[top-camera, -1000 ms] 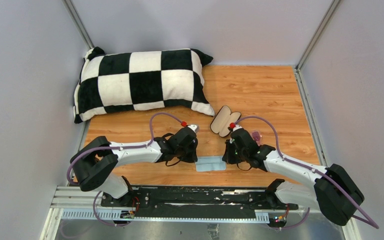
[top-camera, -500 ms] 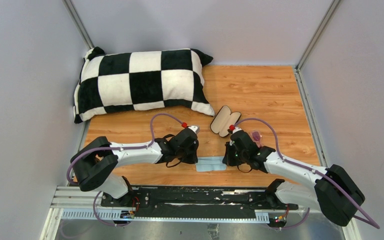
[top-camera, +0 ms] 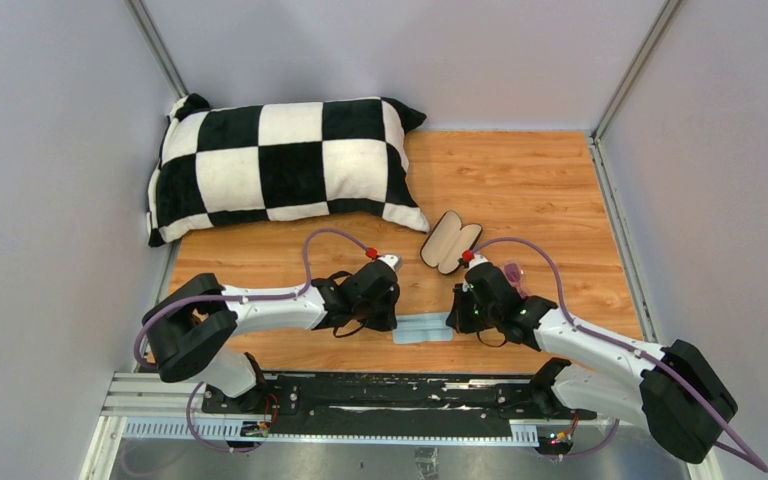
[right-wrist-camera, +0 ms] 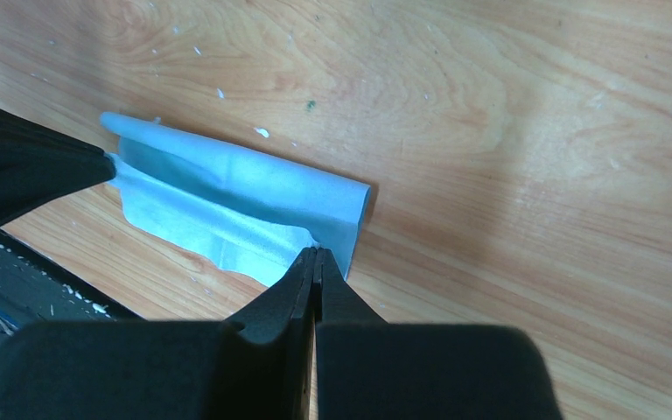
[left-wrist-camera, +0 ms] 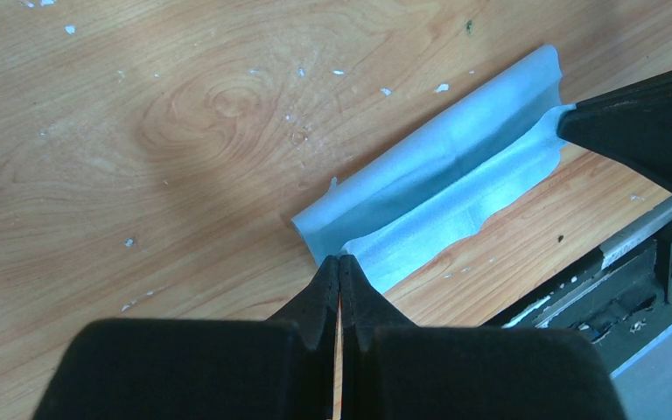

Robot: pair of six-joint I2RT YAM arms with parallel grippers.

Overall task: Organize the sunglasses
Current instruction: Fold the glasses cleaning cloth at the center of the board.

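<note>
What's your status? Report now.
Left gripper, right gripper: both shut on ends of blue cloth. Sunglasses untouched beside right arm. Case open beyond.

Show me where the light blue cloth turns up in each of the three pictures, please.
Top external: the light blue cloth lies low centre, between the left gripper and right gripper.
Left wrist: centre-right, slanting from the left gripper up to the right edge.
Right wrist: left of centre, slanting from the right gripper up to the left edge.
Shared landmark: the black rail along the table's near edge.
</note>
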